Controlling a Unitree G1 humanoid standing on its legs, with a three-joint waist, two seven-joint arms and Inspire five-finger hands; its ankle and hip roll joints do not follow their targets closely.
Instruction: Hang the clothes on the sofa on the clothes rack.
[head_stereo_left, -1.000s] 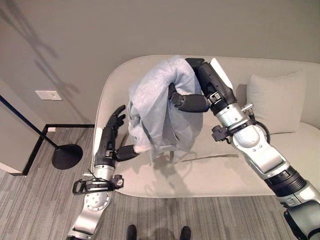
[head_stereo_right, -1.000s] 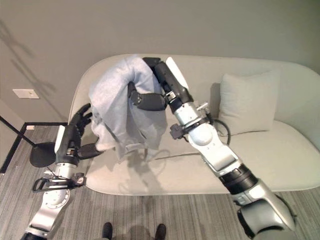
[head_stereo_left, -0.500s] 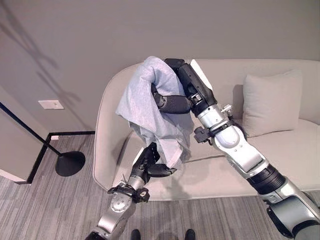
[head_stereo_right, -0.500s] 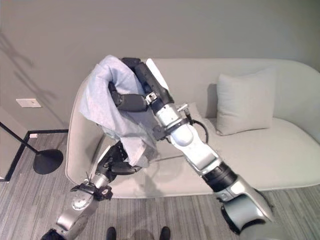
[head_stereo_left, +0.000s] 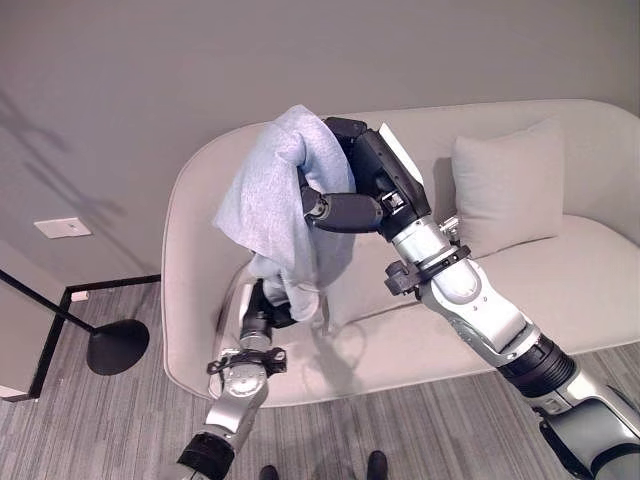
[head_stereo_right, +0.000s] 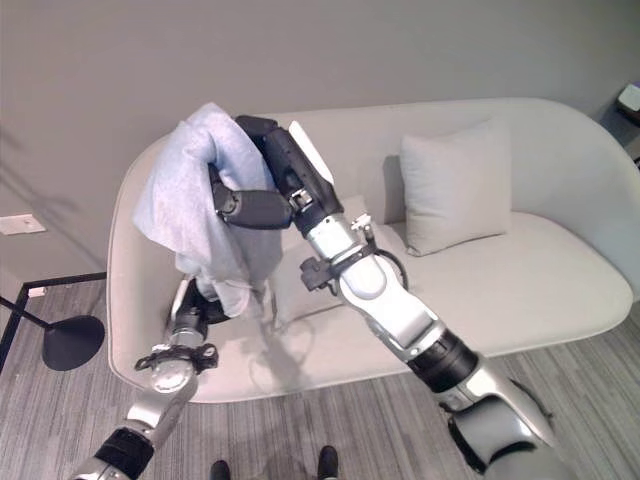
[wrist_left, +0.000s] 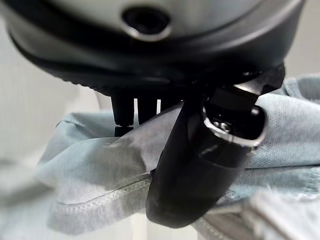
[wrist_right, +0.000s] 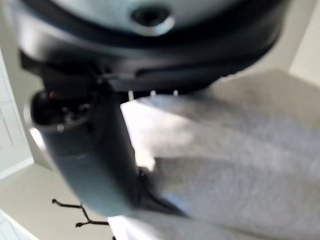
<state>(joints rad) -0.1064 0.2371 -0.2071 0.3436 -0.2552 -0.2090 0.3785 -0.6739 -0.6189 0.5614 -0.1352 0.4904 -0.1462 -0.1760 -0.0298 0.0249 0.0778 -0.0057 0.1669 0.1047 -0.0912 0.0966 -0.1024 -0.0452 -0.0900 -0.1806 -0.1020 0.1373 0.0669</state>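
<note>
A light grey garment (head_stereo_left: 272, 195) hangs in the air above the left end of the beige sofa (head_stereo_left: 590, 265). It is draped over my right hand (head_stereo_left: 365, 172), whose thumb curls in under the cloth (wrist_right: 240, 165). My left hand (head_stereo_left: 263, 306) sits just below, at the garment's lower hem. In the left wrist view its thumb (wrist_left: 200, 165) presses the stitched hem (wrist_left: 95, 170) against the fingers behind it. The right hand's fingers are partly hidden under the cloth.
A beige cushion (head_stereo_left: 505, 185) leans on the sofa's backrest to the right. A black round base (head_stereo_left: 118, 346) with a slanted black pole stands on the grey floor to the left, beside a thin black frame (head_stereo_left: 50, 335). The grey wall is behind.
The camera has shifted right. My left hand has moved down to the garment's hem and pinched it. My right hand still holds the garment up.
</note>
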